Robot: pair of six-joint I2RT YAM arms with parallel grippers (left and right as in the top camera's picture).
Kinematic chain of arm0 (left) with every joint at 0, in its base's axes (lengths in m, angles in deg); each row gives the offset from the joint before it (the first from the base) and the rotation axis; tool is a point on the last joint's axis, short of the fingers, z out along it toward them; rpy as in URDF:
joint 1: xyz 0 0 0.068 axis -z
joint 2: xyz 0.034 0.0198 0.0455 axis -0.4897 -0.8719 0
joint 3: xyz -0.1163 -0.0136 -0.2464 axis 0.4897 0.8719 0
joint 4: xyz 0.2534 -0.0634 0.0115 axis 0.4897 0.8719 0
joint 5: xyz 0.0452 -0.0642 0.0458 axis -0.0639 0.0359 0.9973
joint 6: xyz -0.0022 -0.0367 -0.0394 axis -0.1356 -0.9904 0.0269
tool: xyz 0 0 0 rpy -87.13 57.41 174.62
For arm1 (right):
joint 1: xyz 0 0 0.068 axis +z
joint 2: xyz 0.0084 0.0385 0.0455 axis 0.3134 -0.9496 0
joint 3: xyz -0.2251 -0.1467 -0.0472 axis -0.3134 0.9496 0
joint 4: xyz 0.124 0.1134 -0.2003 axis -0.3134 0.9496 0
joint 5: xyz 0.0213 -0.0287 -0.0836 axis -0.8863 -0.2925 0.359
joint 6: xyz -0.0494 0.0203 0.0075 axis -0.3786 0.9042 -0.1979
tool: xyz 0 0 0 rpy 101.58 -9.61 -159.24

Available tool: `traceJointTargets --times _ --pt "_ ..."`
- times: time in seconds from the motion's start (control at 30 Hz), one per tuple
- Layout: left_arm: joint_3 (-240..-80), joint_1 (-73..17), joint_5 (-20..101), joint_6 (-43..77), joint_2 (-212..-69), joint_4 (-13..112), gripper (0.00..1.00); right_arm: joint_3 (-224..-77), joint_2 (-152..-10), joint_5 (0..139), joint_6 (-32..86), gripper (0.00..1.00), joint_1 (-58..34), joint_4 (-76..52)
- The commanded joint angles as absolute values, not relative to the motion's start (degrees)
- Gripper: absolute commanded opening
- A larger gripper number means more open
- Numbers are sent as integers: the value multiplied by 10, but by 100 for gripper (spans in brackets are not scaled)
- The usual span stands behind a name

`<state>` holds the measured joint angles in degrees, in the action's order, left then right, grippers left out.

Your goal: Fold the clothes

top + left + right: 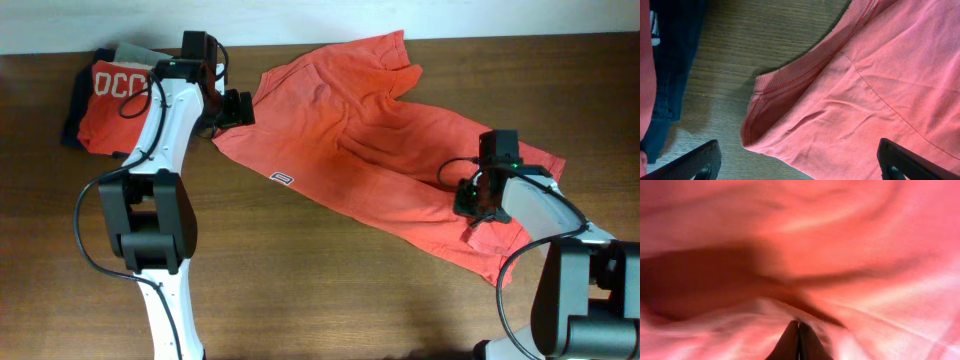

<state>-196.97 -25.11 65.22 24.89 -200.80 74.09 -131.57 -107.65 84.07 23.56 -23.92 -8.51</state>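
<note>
At the far left of the wooden table (300, 290) lies a small pile of clothes (110, 95): a red piece with white letters on top, dark cloth under it and a grey bit at the far edge. The left wrist view shows the dark garment (675, 60) along its left side.

Just right of the pile, the left arm reaches from the near edge towards the far side. The left gripper (236, 108) sits at the left tip of the T-shirt (370, 140), its jaws spread wide. In the wrist view its two black fingers (695, 162) stand far apart at the bottom corners, with a ribbed edge (805, 70) of the shirt and a folded corner lying between and beyond them. Nothing is gripped there.

The coral-red shirt is spread crumpled across the middle of the table, slanting from the far centre down to the near right. A small white label (283, 178) shows on its near left edge.

On the right, the right gripper (478, 205) is down on the shirt's right part. In its wrist view the dark fingers (790, 342) are pressed almost together with only a thin slit between, and red fabric fills the rest of that blurred view. Whether cloth is pinched in the slit cannot be told.
</note>
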Motion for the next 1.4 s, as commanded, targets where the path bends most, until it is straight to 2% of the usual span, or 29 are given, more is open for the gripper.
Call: traceJointTargets --times 0.0,0.13,0.33,0.53,0.7,0.9,1.13,1.37 --pt "-1971 -250 648 254 -2006 741 99 -1314 -1082 947 234 22 -240 -71" --pt "-1971 -250 648 254 -2006 741 99 -1314 -1082 955 233 24 -240 -54" --pt "-1971 -250 648 254 -2006 741 99 -1314 -1082 984 233 32 -261 -72" --pt "-1971 -250 648 254 -2006 741 99 -1321 -1082 981 234 31 -312 -77" --pt "-1971 -250 648 254 -2006 741 99 -1407 -1073 876 244 29 -340 17" --pt "-1971 -250 648 254 -2006 741 99 -1492 -1072 778 248 26 -326 152" --pt "-1971 -250 648 254 -2006 741 99 -1440 -1072 775 369 27 -323 218" --pt "-1971 -250 648 254 -2006 741 99 -1383 -1072 688 387 33 -350 215"
